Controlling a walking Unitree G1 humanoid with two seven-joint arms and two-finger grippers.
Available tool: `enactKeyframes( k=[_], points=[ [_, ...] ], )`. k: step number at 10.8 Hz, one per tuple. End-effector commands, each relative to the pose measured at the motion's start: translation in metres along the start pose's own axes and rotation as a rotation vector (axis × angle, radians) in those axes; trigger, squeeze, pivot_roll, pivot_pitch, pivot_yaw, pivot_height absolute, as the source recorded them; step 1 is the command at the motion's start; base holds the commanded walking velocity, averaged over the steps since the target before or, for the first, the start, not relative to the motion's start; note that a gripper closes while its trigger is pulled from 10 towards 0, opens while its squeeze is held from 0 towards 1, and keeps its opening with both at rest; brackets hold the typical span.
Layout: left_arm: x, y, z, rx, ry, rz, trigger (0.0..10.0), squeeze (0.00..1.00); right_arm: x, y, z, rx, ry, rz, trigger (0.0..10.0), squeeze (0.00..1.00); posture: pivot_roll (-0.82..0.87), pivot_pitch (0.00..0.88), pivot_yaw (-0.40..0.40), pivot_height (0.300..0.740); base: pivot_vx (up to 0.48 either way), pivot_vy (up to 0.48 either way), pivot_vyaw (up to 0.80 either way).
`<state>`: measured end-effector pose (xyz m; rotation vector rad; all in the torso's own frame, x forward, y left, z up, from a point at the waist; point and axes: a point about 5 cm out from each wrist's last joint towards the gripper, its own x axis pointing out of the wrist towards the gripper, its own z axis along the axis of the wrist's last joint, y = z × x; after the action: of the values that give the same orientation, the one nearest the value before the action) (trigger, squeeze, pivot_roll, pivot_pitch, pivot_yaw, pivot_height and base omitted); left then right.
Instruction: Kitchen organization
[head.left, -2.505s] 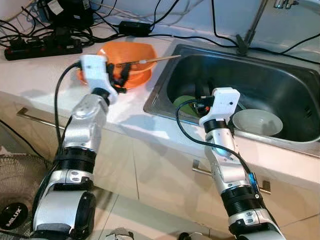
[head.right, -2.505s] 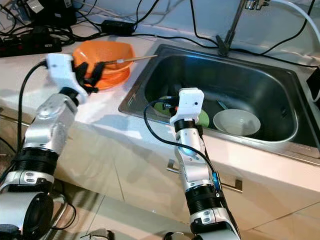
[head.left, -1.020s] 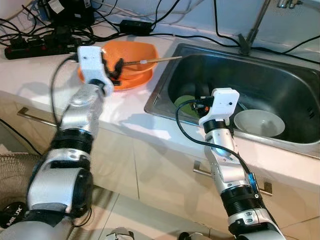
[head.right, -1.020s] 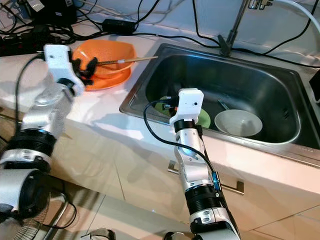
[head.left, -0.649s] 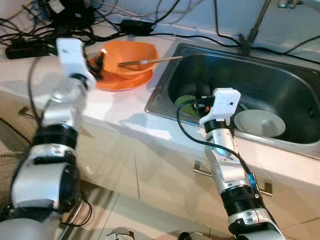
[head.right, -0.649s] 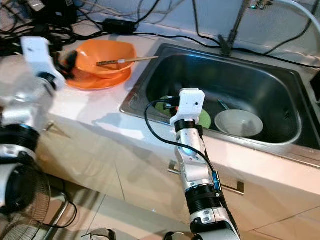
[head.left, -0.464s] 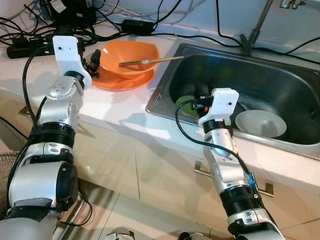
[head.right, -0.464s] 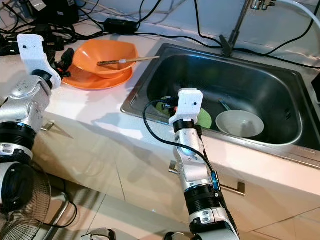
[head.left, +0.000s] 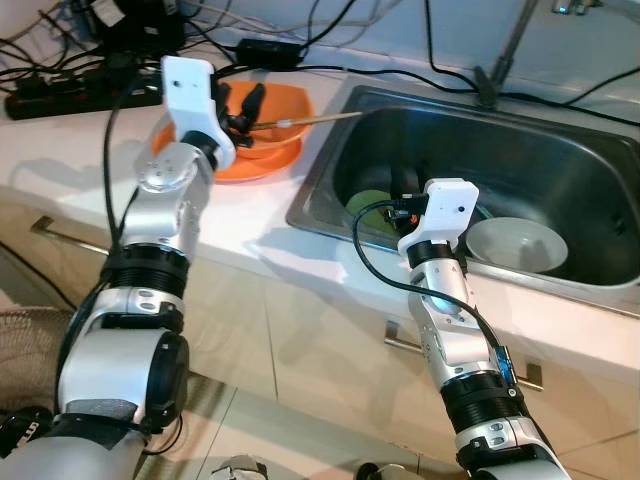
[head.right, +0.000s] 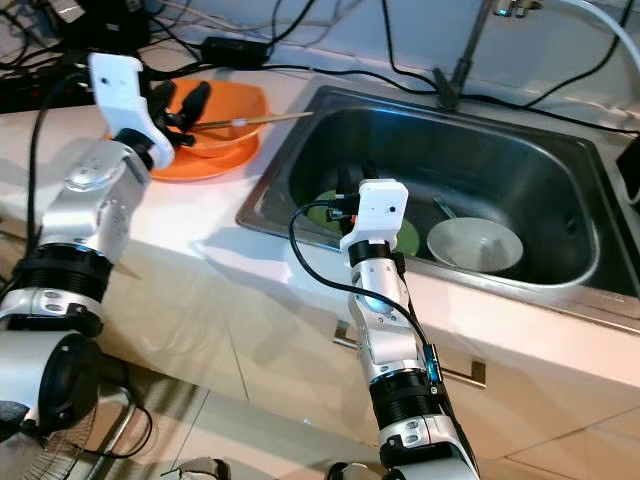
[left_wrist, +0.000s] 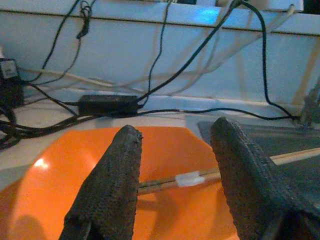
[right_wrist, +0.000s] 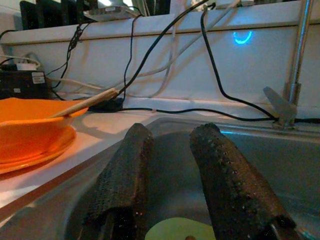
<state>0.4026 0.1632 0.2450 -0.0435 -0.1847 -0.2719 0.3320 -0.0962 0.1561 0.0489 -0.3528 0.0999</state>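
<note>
Upper left: the left gripper (head.left: 243, 108), fingers spread wide and empty, hovers over the orange bowl (head.left: 272, 128), near the chopsticks (left_wrist: 210, 175) laid across it. Centre: the right gripper (right_wrist: 170, 165), fingers moderately parted, reaches into the sink (head.left: 560, 150) above a green plate (head.left: 370, 208). Risk: an off-centre closure could flick the chopsticks out.

A tangle of black cables (head.left: 330, 25) is running across the pale countertop (head.left: 70, 150) along the top of the frame. A black power strip (head.left: 60, 97) is lying at upper left, and a black adapter brick (head.left: 270, 52) is sitting at upper centre.
</note>
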Motion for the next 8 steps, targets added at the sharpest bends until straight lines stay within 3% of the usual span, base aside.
enactKeyframes(
  k=[1, 6, 8],
  points=[
    [-0.002, 0.000, -0.011, -0.032, 0.042, 0.002, 10.0, 0.00, 0.001, -0.001, 0.001, -0.004, -0.003, -0.006, 10.0, 0.00, 0.11, 0.064, -0.022, 0.740, 0.000, 0.000, 0.00],
    [-0.018, 0.009, -0.038, -0.058, 0.135, 0.040, 10.0, 0.00, 0.001, 0.000, 0.001, -0.003, -0.005, -0.003, 10.0, 0.00, 0.11, 0.053, -0.019, 0.740, 0.000, 0.000, 0.00],
    [-0.023, 0.017, -0.037, -0.052, 0.137, 0.071, 10.0, 0.00, 0.002, 0.000, 0.001, -0.002, -0.006, -0.001, 10.0, 0.00, 0.11, 0.049, -0.020, 0.740, 0.000, 0.000, 0.00]
  ],
)
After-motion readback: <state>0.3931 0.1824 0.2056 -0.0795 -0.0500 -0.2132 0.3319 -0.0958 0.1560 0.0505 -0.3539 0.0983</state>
